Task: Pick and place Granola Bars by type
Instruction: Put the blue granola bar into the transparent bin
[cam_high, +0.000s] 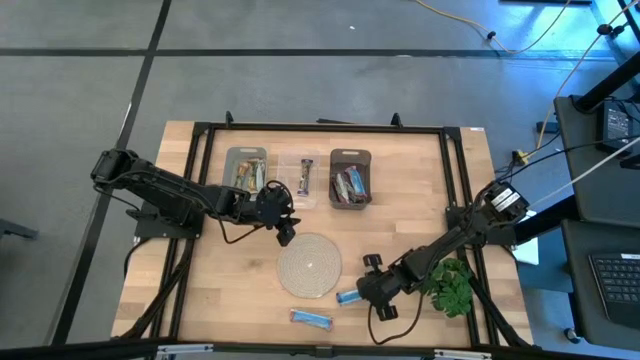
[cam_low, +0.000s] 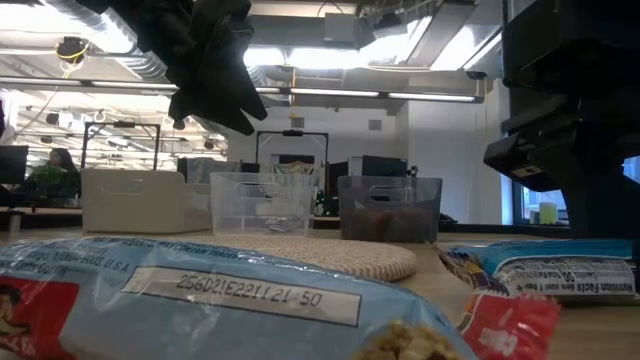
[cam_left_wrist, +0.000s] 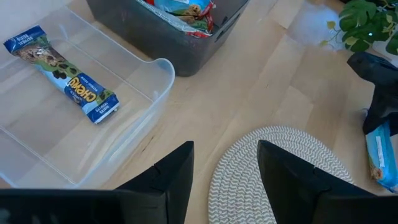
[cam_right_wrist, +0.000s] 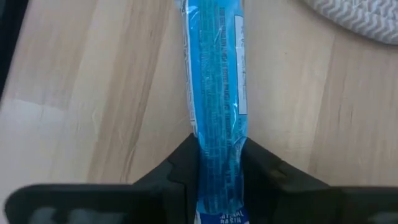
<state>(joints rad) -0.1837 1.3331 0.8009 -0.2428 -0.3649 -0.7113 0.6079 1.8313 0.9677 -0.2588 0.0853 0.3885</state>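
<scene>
My right gripper (cam_high: 362, 292) is low at the table's near side, beside the round woven mat (cam_high: 308, 265), shut on a bright blue granola bar (cam_high: 348, 297). A second blue bar (cam_high: 310, 318) lies flat near the near edge and fills the low view's foreground (cam_low: 200, 295). My left gripper (cam_high: 285, 228) hovers open above the wood between the mat and the bins, touching nothing. Three bins stand in a row at the far side. The left one (cam_high: 247, 170) holds gold-tan bars. The clear middle one (cam_left_wrist: 143, 81) holds one blue bar (cam_left_wrist: 62, 71). The dark one (cam_high: 350, 180) holds blue-and-red bars. My right gripper pinches the blue bar near one end (cam_right_wrist: 217, 134) between its two fingers (cam_right_wrist: 177, 171), which lie on the bar's two long sides. The wrapper is squeezed narrow there. The bar runs straight ahead of the fingers, low over the wood (cam_low: 550, 272). Whether it is lifted, I cannot tell.
A leafy green plant (cam_high: 452, 285) stands by the right arm's forearm. The woven mat lies between the two grippers. A dark metal frame (cam_high: 200, 200) runs round the tabletop. Bare wood shows at the near left (cam_high: 220, 290).
</scene>
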